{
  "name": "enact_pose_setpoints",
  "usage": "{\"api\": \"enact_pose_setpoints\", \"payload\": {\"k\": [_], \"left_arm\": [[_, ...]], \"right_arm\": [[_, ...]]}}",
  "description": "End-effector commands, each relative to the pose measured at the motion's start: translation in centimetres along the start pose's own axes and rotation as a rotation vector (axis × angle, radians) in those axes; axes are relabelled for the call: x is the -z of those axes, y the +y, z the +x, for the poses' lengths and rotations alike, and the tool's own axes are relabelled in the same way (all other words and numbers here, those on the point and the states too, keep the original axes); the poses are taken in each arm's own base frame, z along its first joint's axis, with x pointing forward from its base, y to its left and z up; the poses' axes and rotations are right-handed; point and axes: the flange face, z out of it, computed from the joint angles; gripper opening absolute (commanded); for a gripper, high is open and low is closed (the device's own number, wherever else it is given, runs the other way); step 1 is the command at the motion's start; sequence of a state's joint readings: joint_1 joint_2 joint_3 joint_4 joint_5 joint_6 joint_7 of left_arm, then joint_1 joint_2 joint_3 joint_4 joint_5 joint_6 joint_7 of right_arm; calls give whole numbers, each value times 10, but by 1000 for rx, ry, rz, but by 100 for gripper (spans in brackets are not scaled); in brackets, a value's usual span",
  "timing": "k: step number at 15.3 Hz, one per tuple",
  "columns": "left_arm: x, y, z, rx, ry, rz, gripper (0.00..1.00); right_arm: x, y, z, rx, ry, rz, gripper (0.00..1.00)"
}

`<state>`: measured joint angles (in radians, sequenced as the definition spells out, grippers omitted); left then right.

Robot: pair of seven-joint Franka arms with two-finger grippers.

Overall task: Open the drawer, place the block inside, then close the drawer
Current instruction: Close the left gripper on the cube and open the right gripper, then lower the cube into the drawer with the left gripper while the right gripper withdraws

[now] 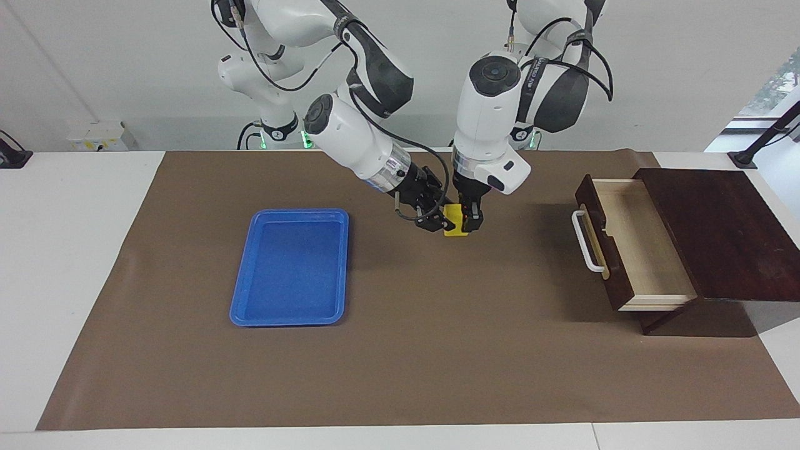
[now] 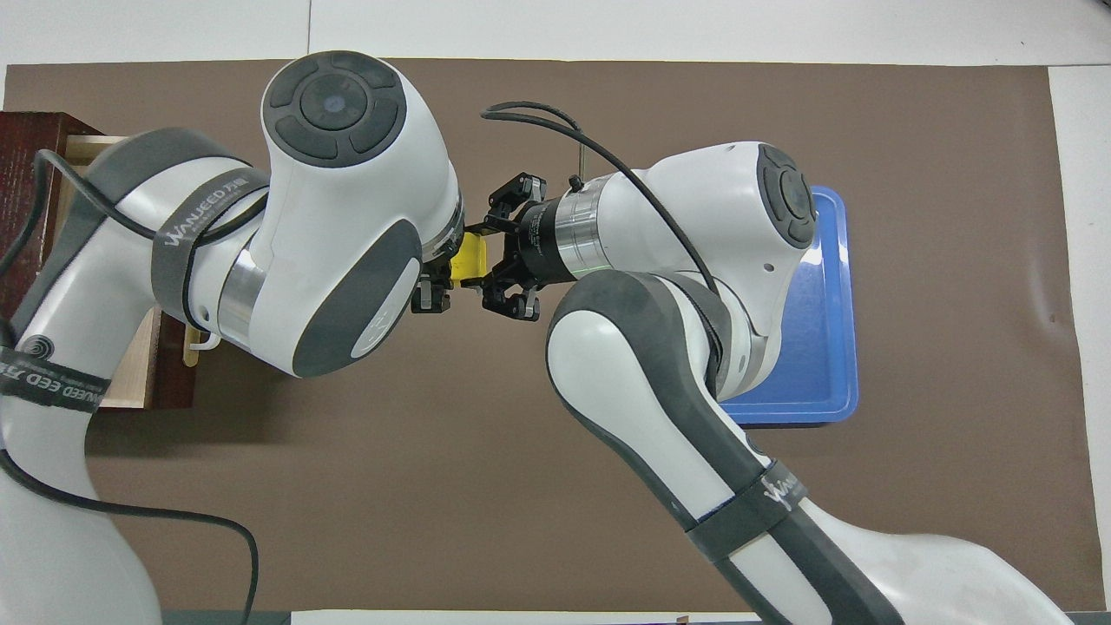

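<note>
Toward the right arm's end of the brown mat (image 1: 400, 375) lies a blue tray (image 1: 290, 269), flat and well apart from the work at the middle. At the left arm's end stands the dark wooden box (image 1: 719, 231) with the drawer (image 1: 637, 240) pulled out, its pale interior exposed and its white bar handle (image 1: 585, 240) facing the middle of the table; nothing lies between the drawer front and the grippers. Over the middle of the mat, raised clear of it, the block (image 1: 455, 226) is gripped from two directions at once. The right gripper (image 1: 440, 219) reaches in at a slant from the tray's end and is closed on the block; the left gripper (image 1: 469, 220) comes down nearly vertically and is likewise closed on it, one dark fingertip covering part of the yellow face. The facing view shows the block off the mat, both grips, and the whole open drawer. The overhead view shows only a sliver of the block (image 2: 471, 258) between the left gripper (image 2: 438, 282) and the right gripper (image 2: 486, 260), because the left arm's large white wrist housing covers most of it; that arm also hides most of the drawer (image 2: 130, 365), and the right arm's elbow covers part of the tray (image 2: 816, 347).
</note>
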<state>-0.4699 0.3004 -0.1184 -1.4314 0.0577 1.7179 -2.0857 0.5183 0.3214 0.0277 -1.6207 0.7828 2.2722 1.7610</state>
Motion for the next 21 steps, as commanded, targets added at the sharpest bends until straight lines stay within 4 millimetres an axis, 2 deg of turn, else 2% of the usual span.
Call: {"api": "enact_pose_setpoints", "payload": {"k": [1,3,4,8,10,12,13,15,16,18,19,21], "left_arm": [[1,-3,-7,-28,-5,-39,0],[1,-2,-5,-25,-8,-38,0],[1,-3,-6,-26,-9,-35,0],[1,-2,-3,-23,-6,-31,0],[0,-2,-1,-26,4,-21,0],[-1,-1,6,-49,19,-2,0],[-1,1,15,-60,26,11,0],[-3,8,38,-86,39,40,0],[0,13,57,-86,42,47,0],[8,23,98,-94,41,56,0],[11,27,120,-100,41,61,0],[31,32,175,-112,34,47,0]], "right_arm": [[4,7,-3,-19,-24,-6,0],[5,5,-3,-66,-26,-5,97],[7,3,-4,-77,-28,-2,100],[11,-1,-1,-86,-30,1,100],[23,-12,9,-103,-29,-1,100],[51,-31,21,-121,-34,3,100],[71,-45,34,-128,-28,7,100],[102,-63,62,-101,8,30,100],[116,-69,77,-64,46,26,100],[148,-79,98,36,91,10,100],[158,-80,108,98,112,-9,100],[181,-85,142,278,188,-66,100]]}}
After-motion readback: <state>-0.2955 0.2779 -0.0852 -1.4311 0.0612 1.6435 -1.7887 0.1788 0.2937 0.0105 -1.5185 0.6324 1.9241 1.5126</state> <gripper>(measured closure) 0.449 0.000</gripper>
